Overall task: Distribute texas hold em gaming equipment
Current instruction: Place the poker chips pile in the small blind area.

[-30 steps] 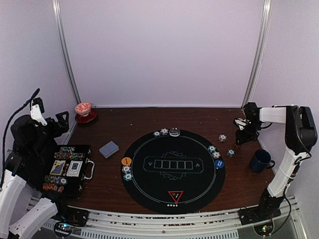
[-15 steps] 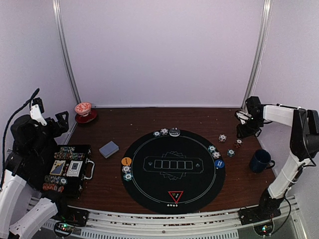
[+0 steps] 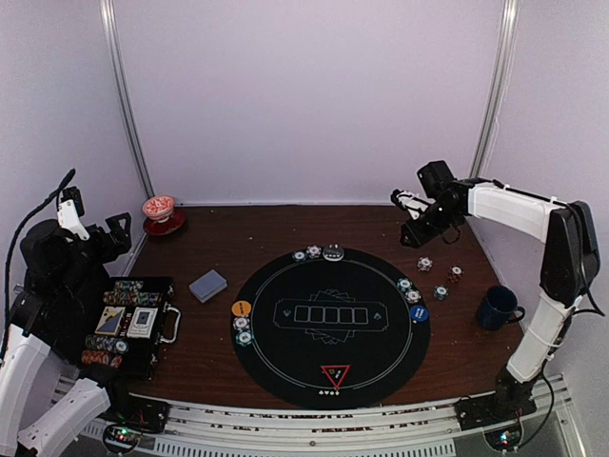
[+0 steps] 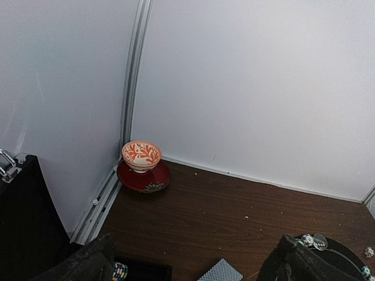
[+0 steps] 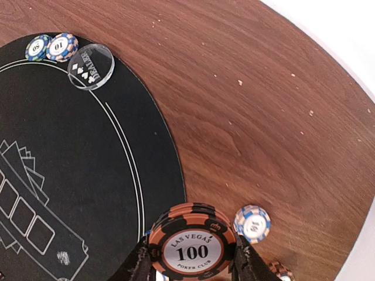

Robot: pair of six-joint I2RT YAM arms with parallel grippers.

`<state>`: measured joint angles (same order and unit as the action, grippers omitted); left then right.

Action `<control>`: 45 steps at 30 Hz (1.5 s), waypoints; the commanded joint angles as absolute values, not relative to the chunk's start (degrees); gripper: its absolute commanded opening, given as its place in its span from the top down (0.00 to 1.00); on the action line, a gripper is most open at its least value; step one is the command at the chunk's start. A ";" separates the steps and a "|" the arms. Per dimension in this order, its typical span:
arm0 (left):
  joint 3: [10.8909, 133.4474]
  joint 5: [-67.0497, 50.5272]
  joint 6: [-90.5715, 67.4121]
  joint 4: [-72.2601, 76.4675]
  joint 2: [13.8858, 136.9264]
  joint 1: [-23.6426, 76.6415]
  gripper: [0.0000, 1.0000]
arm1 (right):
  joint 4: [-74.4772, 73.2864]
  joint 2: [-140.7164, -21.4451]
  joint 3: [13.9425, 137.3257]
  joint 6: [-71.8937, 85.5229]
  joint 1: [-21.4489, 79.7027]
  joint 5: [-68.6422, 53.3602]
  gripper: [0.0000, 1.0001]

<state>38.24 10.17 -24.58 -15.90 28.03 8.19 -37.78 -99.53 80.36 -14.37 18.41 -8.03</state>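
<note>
My right gripper point(image 3: 411, 221) is shut on a small stack of orange-and-black "100" poker chips point(image 5: 192, 249); it hangs above the table just off the back right rim of the round black mat point(image 3: 285, 381). In the right wrist view a white-and-blue chip point(image 5: 252, 223) lies on the wood below, and two chips point(image 5: 50, 47) and a clear button point(image 5: 91, 66) sit on the mat's far rim. The orange button point(image 3: 242, 308), blue button point(image 3: 419, 313) and red triangle point(image 3: 335, 374) lie on the mat. The card deck point(image 3: 207, 285) lies left of it. My left gripper point(image 3: 119, 233) is open and empty above the chip case point(image 3: 128, 324).
A dark blue mug point(image 3: 497, 307) stands at the right. A red-and-white cup on its saucer point(image 3: 160, 211) stands in the back left corner and also shows in the left wrist view point(image 4: 142, 158). Loose chips point(image 3: 441, 292) lie between mat and mug.
My right gripper has risen from the loose chips at the right and swung left and back, toward the mat's back right rim. The left arm has not moved.
</note>
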 commanded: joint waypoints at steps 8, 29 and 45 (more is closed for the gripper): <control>37.97 9.57 -24.86 -12.92 27.95 7.60 0.02 | -37.97 -111.18 82.88 -12.60 23.93 -6.09 0.72; 37.79 9.84 -24.79 -12.84 27.63 7.64 0.02 | -33.13 -112.72 77.44 -14.24 24.34 -0.77 0.72; 37.79 9.84 -24.79 -12.83 27.55 7.49 0.02 | -32.39 -113.64 77.43 -14.22 24.05 0.70 0.71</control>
